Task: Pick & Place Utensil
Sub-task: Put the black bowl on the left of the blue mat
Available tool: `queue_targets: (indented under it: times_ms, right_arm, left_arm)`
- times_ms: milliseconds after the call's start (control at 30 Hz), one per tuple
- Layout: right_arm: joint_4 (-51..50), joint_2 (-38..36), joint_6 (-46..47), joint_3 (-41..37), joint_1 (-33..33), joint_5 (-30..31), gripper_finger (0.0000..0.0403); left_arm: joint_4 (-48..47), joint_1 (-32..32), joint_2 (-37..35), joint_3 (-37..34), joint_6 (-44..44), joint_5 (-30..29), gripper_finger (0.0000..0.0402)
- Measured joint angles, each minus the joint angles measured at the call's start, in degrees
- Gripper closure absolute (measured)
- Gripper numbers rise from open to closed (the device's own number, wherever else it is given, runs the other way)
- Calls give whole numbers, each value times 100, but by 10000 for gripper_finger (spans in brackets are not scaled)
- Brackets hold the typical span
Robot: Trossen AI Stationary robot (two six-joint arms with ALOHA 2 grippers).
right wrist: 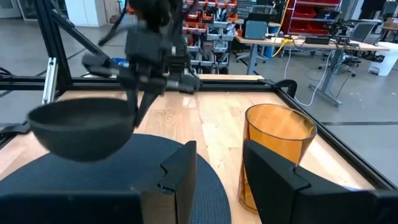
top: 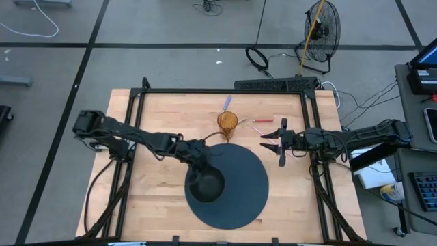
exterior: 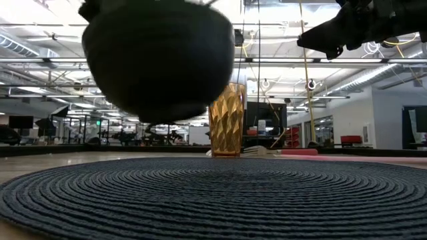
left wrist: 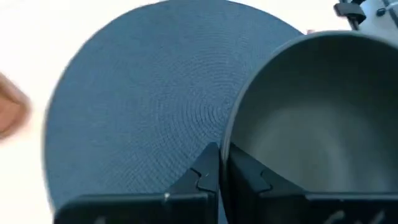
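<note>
My left gripper (top: pixel 198 162) is shut on a dark bowl (top: pixel 205 184), held in the air above the round dark placemat (top: pixel 246 195); the low view shows the bowl (exterior: pixel 160 60) clear of the mat (exterior: pixel 213 193). An amber faceted cup (top: pixel 227 123) stands on the table at the mat's far edge, with a blue-handled utensil (top: pixel 227 102) at its far side. A pink-handled utensil (top: pixel 263 121) lies on the table to the cup's right. My right gripper (top: pixel 280 142) is open and empty, in the air right of the cup and near the pink utensil. My left gripper pinches the bowl's rim (left wrist: pixel 225 163) with one finger inside the bowl (left wrist: pixel 249 177) and one outside (left wrist: pixel 202 177). In the high view the hold is on the bowl's far-left side. The bowl hangs roughly level, mouth up, lifted clear of the placemat.
The black frame rails (top: pixel 218 91) run round the wooden table. Bare wood (top: pixel 157 198) lies left of the mat. In the right wrist view the amber cup (right wrist: pixel 277 149) stands just ahead of my right fingers, and the bowl (right wrist: pixel 84 127) hangs farther off.
</note>
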Motion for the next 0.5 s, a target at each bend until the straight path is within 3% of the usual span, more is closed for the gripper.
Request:
queue_targets:
  times_ms: [233,500]
  right_arm:
    - [41,38,105,0,0,0,273]
    - [124,62,105,2,0,0,273]
  left_arm:
    - [472,4,604,3,-93,261,381]
    - [781,126,805,4,-158,251,391]
